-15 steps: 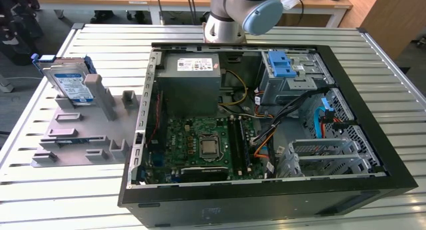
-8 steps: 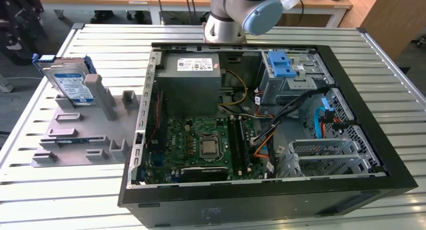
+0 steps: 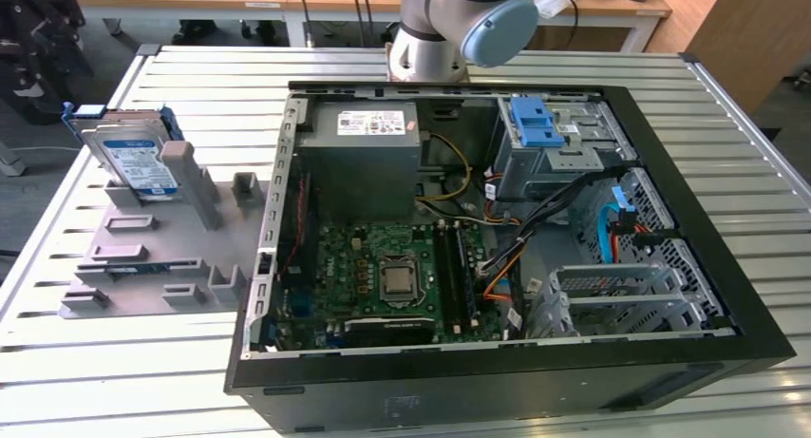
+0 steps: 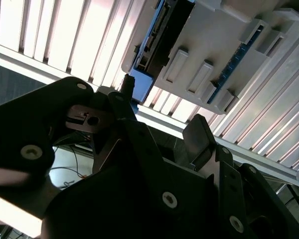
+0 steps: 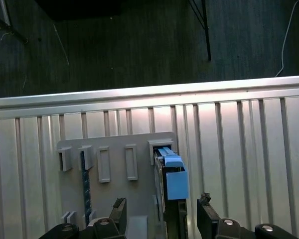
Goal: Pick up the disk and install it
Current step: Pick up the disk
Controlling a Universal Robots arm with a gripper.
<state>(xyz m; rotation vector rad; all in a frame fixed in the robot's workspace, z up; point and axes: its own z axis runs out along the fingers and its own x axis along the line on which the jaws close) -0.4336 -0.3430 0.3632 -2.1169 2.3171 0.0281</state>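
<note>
I count two fingers on my gripper, spread apart, and one disk standing between them in the grey holder. The exterior view adds one open computer case.

In the exterior view the picture's edge cuts off the robot arm at 12 o'clock. The disk, at 9 o'clock from the case, has its lower part hidden behind the posts of the grey holder (the label print is too small to tell). In the first wrist view the edge cuts off the gripper just behind its fingertips.
</note>
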